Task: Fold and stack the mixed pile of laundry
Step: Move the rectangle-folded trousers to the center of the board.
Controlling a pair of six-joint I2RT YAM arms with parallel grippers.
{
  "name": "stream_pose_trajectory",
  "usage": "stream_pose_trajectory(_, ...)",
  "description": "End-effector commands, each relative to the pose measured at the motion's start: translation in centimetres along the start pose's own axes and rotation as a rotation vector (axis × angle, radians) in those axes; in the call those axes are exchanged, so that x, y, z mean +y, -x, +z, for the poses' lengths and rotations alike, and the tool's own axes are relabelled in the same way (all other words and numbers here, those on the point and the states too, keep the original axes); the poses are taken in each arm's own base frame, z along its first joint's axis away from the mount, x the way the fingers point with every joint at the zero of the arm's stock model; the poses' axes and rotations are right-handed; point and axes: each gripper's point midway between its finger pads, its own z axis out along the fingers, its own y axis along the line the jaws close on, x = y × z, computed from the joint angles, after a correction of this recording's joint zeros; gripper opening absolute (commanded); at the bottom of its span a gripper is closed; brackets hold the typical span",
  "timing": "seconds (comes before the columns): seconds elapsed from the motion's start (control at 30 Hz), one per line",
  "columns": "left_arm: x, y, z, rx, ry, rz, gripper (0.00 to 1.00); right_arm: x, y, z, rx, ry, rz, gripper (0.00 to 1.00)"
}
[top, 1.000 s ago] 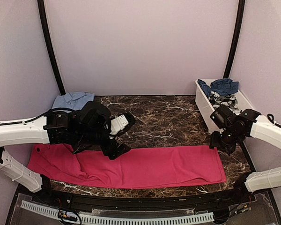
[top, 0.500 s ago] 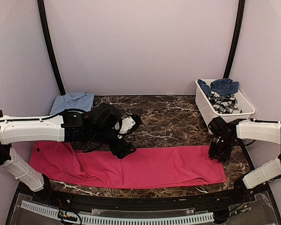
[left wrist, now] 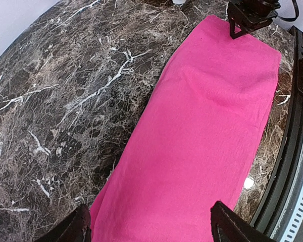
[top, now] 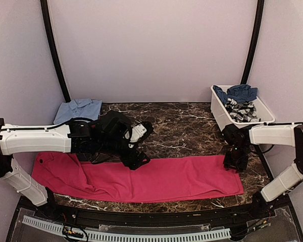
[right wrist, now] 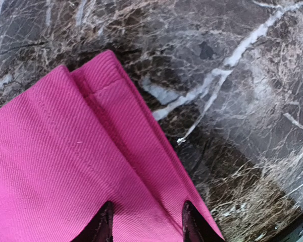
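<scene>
Top: pink garment [top: 166, 181] lies flat along the near table [top: 182, 131] edge, left end rumpled. Left tool [top: 137, 161] is over its far edge, right tool [top: 236, 162] at its far-right corner. Left wrist: left tool [left wrist: 151, 228] released, jaws wide over the garment. Right wrist: right tool [right wrist: 147, 223] tips part-spread on the corner hem; can't tell if it's gripping.

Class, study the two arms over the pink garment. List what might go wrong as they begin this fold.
1. The right gripper straddles a layered edge near the pink garment's corner; it may pinch one layer only.
2. Its left end lies rumpled, so a fold may trap creases.
3. The left gripper hangs open mid-cloth; uneven lifting may skew it.
</scene>
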Motion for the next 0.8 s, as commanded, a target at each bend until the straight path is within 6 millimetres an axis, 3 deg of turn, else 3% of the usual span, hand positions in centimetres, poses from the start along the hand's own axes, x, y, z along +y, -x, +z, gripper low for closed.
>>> stream_pose_trajectory(0.0, 2.1, -0.6, 0.1, 0.013, 0.016, -0.104, 0.8, -0.6, -0.1, -0.2, -0.01, -0.028, 0.008, 0.44)
stream_pose_trajectory(0.13, 4.4, -3.8, 2.8, 0.131, -0.011, -0.35, 0.71, 0.4, 0.3, 0.5, 0.024, -0.002, -0.024, 0.43)
stream_pose_trajectory(0.27, 3.7, -8.4, 4.9, 0.279, -0.038, -0.458, 0.6, 1.4, 0.6, 1.5, 0.05, -0.007, -0.081, 0.45)
stream_pose_trajectory(0.37, 3.8, -11.4, 5.8, 0.345, -0.017, -0.513, 0.57, 2.0, 1.2, 2.1, 0.045, -0.004, -0.114, 0.45)
stream_pose_trajectory(0.53, 7.6, -16.3, 7.8, 0.432, 0.056, -0.674, 0.48, 3.3, 2.8, 2.3, 0.027, -0.001, -0.173, 0.45)
stream_pose_trajectory(0.77, 15.4, -19.7, 8.1, 0.455, 0.213, -0.85, 0.45, 9.1, 6.1, 2.0, 0.005, 0.137, -0.276, 0.41)
